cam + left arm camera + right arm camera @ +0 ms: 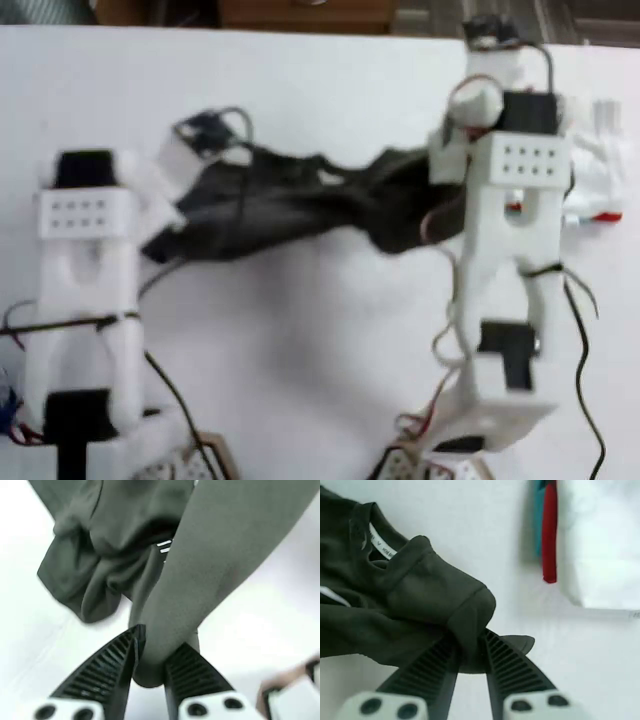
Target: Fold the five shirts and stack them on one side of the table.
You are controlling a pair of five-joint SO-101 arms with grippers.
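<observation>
A dark olive shirt [300, 200] hangs bunched and stretched between the two arms over the white table [300, 340]. My left gripper [148, 667] is shut on one end of the shirt [200, 555], fabric pinched between its black ribbed fingers [107, 665]. In the high view that gripper [205, 135] is at the shirt's left end. My right gripper [470, 655] is shut on a fold of the shirt [420, 595] near its collar label. In the high view it sits under the right arm [515, 160], hidden by the arm's body.
Folded shirts [600, 170] in white with red trim lie at the table's right edge; the same pile [600, 540] with a red and teal edge shows in the right wrist view. Both arm bases and loose cables [580, 330] stand along the near edge.
</observation>
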